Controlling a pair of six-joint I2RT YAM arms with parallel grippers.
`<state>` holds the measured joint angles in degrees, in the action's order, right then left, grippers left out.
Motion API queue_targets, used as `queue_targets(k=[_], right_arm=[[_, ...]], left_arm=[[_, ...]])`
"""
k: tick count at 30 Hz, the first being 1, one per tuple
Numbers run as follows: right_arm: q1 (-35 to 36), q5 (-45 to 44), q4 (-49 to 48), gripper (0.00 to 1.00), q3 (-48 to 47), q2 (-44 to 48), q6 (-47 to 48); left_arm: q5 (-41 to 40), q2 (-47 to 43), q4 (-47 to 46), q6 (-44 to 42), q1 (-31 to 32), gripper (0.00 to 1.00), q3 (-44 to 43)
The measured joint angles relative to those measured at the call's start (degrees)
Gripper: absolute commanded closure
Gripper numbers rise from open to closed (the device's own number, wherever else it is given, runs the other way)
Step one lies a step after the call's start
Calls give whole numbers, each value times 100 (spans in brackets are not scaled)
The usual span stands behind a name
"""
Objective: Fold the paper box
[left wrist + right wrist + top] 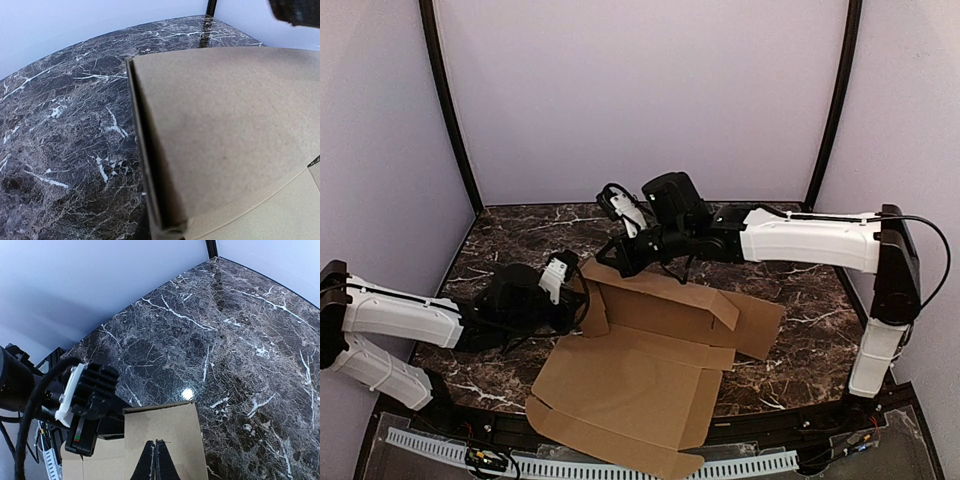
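Two grippers at box — half-folded on table | left gripper: box's left flap, jaws together | right gripper: box's rear corner, jaws together

Bare desk lies open at upper left and far right of the top view. The paper box fills centre to lower edge; left arm and right arm crowd its upper-left corner.

Even, diffuse light is filling the enclosure, and the top view is reading bright and sharp. A small glare spot is showing on the marble table. The paper box is blurring at close range and casting a soft shadow leftward. Wrist-view edges are bowing.
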<state>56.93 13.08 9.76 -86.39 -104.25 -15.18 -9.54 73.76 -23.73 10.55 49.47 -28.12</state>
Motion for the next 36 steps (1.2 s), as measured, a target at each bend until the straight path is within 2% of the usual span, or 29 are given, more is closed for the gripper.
queue_targets(k=[6, 10, 13, 18, 26, 36], right_arm=[[48, 90, -157, 100, 59, -173, -151], [118, 92, -308, 100, 264, -175, -249], [162, 98, -494, 100, 404, -175, -295], [197, 94, -708, 100, 511, -175, -328], [201, 85, -846, 100, 575, -175, -358], [208, 76, -876, 100, 605, -173, -358]], left_arm=[[-188, 201, -555, -267, 155, 97, 142], [-186, 310, -774, -297, 170, 85, 173], [-122, 321, -896, -321, 177, 71, 256], [109, 321, -1014, -330, 181, 57, 365], [374, 651, -1176, -345, 181, 52, 407], [393, 1458, -2369, -387, 179, 52, 400]])
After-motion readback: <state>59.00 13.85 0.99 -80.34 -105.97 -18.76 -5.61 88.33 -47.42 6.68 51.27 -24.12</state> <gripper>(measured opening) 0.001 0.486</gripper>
